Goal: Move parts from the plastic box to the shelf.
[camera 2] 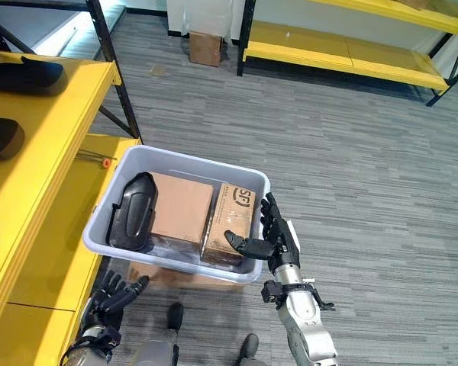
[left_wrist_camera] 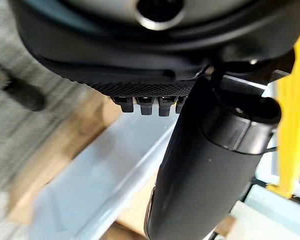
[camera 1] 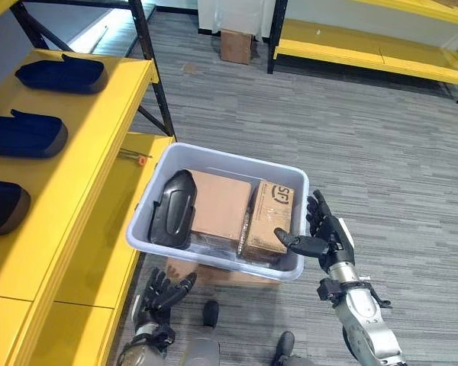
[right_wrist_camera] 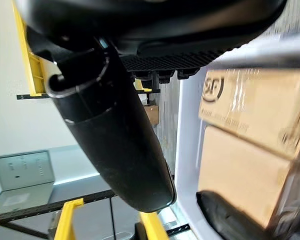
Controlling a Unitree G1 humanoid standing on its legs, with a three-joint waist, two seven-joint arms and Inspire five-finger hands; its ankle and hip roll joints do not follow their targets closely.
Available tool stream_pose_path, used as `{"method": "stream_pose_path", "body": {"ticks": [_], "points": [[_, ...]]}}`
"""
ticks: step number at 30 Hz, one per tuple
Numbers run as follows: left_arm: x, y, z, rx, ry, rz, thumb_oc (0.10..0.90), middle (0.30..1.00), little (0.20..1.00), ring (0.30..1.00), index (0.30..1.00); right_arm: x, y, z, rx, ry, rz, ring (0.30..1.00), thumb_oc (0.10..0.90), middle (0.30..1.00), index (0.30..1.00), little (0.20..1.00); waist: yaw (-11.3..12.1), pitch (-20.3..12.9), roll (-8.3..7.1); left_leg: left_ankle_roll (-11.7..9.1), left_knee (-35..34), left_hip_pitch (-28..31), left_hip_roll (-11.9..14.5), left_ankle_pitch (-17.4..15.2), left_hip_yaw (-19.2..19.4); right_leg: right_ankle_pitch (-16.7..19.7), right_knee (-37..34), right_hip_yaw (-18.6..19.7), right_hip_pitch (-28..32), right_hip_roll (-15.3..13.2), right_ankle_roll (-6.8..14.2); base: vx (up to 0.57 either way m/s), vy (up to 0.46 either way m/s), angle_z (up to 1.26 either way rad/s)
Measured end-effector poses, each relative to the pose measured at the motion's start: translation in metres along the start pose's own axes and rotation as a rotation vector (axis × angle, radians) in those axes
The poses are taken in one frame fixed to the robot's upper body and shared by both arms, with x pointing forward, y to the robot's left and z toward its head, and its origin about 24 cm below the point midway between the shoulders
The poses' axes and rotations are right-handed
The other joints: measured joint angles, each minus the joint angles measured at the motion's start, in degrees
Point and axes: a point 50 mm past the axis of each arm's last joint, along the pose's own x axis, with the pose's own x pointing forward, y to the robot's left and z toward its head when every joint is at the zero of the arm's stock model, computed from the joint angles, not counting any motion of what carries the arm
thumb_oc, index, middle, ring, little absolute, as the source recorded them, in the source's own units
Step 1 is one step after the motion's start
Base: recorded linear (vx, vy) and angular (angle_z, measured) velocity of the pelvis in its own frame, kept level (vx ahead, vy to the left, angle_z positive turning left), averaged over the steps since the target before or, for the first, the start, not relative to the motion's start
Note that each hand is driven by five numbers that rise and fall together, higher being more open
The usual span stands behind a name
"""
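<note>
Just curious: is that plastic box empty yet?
No. The plastic box holds a black part and two cardboard boxes.

Yellow shelf [camera 1: 99, 145] bearing three dark parts [camera 1: 27, 133], grey floor [camera 1: 366, 137], cardboard box [camera 1: 236, 46]

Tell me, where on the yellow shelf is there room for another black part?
The top shelf has bare yellow beside the three dark parts, toward its front edge. The lower shelf looks mostly bare, apart from an orange-tipped tool. The plastic box is crowded.
</note>
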Motion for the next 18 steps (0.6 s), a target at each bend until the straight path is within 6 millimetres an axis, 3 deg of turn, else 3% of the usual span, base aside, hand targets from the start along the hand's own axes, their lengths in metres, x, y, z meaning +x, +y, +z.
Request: {"method": "stream_pose_path", "body": {"ticks": [7, 10, 14, 15, 18], "points": [[0.001, -0.019, 0.005, -0.04, -0.032, -0.07, 0.9, 1.0, 1.0, 1.0, 1.0, 0.009, -0.013, 0.016, -0.094, -0.047, -0.006, 1.0, 0.9, 1.0, 1.0, 1.0, -0.1, -0.3, 1.18, -1.6, -1.3, -0.1, 1.2, 2.3, -0.4, 0.2, -1.9, -0.6, 0.3, 1.7, -0.8, 0.03, -0.047, 0.0], [0.003, -0.025, 0.011, -0.043, -0.056, -0.104, 0.9, 1.0, 1.0, 1.0, 1.0, 0.034, -0.015, 0.045, -0.331, -0.125, 0.058, 1.0, 0.9, 1.0, 1.0, 1.0, 0.7, -0.4, 1.29, -1.8, -1.3, -0.4, 1.0, 2.4, -1.0, 0.0, -1.9, -1.5, 0.6, 1.8, -0.7, 0.01, -0.03, 0.12], [0.004, -0.028, 0.017, -0.034, -0.074, -0.134, 0.9, 1.0, 1.0, 1.0, 1.0, 0.068, -0.006, 0.088, -0.497, -0.284, 0.078, 1.0, 0.9, 1.0, 1.0, 1.0, 3.2, -0.5, 1.25, -2.0, -1.3, -0.8, 0.9, 2.6, -3.2, -0.8, -1.9, -3.2, 1.5, 2.1, -0.5, -0.02, -0.061, 0.27], [0.004, -0.028, 0.02, -0.026, -0.082, -0.144, 0.9, 1.0, 1.0, 1.0, 1.0, 0.08, 0.002, 0.104, -0.595, -0.333, 0.11, 1.0, 0.9, 1.0, 1.0, 1.0, 4.4, -0.4, 1.24, -2.5, -1.3, -1.6, 1.0, 2.9, -4.5, -1.0, -1.9, -4.5, 1.4, 2.5, -0.7, -0.06, -0.144, 0.49], [0.004, -0.035, 0.028, 0.018, -0.097, -0.21, 0.9, 1.0, 1.0, 1.0, 1.0, 0.092, 0.006, 0.132, -0.864, -0.425, 0.13, 1.0, 0.9, 1.0, 1.0, 1.0, 9.4, -0.2, 1.42, -3.2, 1.1, -5.8, 0.0, 3.5, -9.3, -2.1, -1.8, -9.4, 1.5, 3.9, -0.5, -0.02, -0.086, 0.89]]}}
